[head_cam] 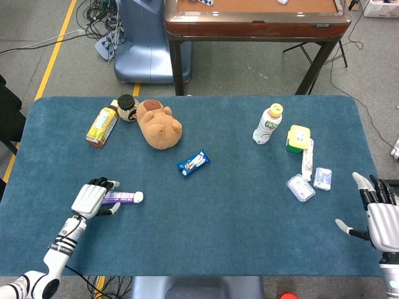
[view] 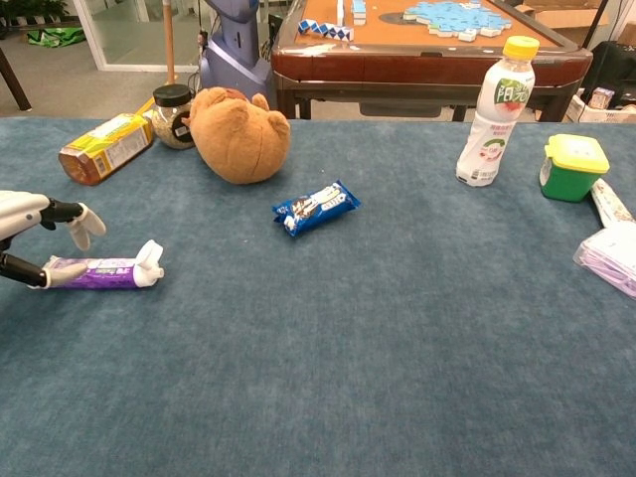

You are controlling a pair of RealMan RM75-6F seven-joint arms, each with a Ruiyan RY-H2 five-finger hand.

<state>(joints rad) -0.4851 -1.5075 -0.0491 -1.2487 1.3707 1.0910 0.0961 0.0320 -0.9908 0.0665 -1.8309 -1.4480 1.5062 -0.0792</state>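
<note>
A purple toothpaste tube (head_cam: 123, 197) (view: 103, 270) with a white cap lies flat near the table's left front. My left hand (head_cam: 91, 199) (view: 32, 237) sits at its tail end. The thumb lies against the tube's end on the cloth, and the fingers (view: 81, 223) are raised apart above it, so nothing is gripped. My right hand (head_cam: 379, 215) hovers at the table's right edge with its fingers spread and nothing in it. It is nearest the small white packets (head_cam: 301, 187) and does not show in the chest view.
A brown plush (head_cam: 160, 124), a jar (head_cam: 127, 107) and a yellow-labelled bottle (head_cam: 101, 126) stand at the back left. A blue snack packet (head_cam: 194, 163) lies mid-table. A bottle (head_cam: 268, 123), a green tub (head_cam: 298, 138) and a white tube (head_cam: 307, 159) are at the right.
</note>
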